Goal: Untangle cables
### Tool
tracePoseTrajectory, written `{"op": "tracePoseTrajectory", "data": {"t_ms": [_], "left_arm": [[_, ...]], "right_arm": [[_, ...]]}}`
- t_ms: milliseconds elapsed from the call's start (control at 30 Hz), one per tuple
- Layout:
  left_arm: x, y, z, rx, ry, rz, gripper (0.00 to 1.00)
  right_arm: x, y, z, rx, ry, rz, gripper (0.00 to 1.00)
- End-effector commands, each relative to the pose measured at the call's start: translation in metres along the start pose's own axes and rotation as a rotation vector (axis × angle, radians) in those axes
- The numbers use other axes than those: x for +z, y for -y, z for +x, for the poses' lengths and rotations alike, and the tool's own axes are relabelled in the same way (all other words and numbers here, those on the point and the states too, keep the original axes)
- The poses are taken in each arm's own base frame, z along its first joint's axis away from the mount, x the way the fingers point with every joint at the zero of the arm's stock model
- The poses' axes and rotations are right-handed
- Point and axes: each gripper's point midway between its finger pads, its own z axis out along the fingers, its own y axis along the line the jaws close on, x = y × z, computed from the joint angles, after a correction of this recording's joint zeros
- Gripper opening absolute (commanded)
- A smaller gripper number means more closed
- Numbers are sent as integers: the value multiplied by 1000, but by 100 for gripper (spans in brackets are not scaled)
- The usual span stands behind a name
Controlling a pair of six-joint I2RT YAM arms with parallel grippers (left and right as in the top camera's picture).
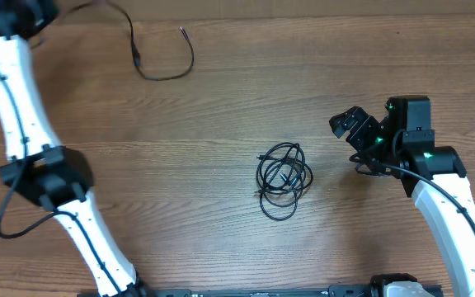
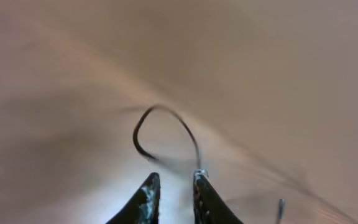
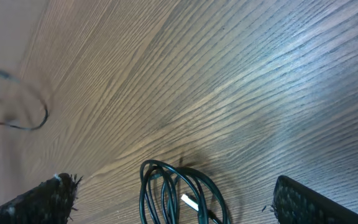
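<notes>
A tangled coil of thin black cables [image 1: 284, 177] lies at the table's middle. One separate cable [image 1: 165, 64] is in the air at the far left, just coming loose from my left gripper. In the blurred left wrist view that loose cable [image 2: 166, 118] loops just ahead of my left gripper [image 2: 176, 180]. Its jaws stand a narrow gap apart with only table between them, and the cord runs up to the right fingertip [image 2: 199, 175]. My right gripper [image 1: 349, 128] hovers right of the coil, wide open. In its wrist view the coil [image 3: 166, 186] sits between the fingers [image 3: 51, 199], showing a silvery-white plug [image 3: 190, 202].
The left arm [image 1: 11, 91] stretches along the table's left side toward the far corner. The right arm [image 1: 452, 206] comes in from the near right. A small plug end [image 2: 280, 208] is right of the left fingers. The wooden table [image 1: 221, 107] carries nothing else.
</notes>
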Motion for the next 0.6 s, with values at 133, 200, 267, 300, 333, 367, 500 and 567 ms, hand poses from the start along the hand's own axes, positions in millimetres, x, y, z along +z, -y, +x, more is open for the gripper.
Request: {"op": "tracePoseTrajectory", "data": {"t_ms": [133,200,267,300,333,367,500,567], "left_arm": [[-6,-123,16,-89,-116,-234,57],[-8,-124,23,-108,-154,-203,53],[-8,-105,34,-86,-214,-88,52],[-8,-94,39,-61,-241,-21,52],[-6,-81,45,-32,-265,41,52],[-5,-72,50,-13,-282,77,52],[6,-36,81,73,-370,135,55],[15,-19,101,119,-414,133,56]], "right_arm": [[-5,-6,-6,-12,23,-16,100],[-5,-6,-6,-12,23,-16,100],[-5,-6,-6,-12,23,-16,100],[-5,-6,-6,-12,23,-16,100],[-5,-6,-6,-12,23,-17,100],[-5,-6,-6,-12,23,-16,100],[-5,-6,-6,-12,23,-16,100],[-5,-6,-6,-12,23,-16,100]]}}
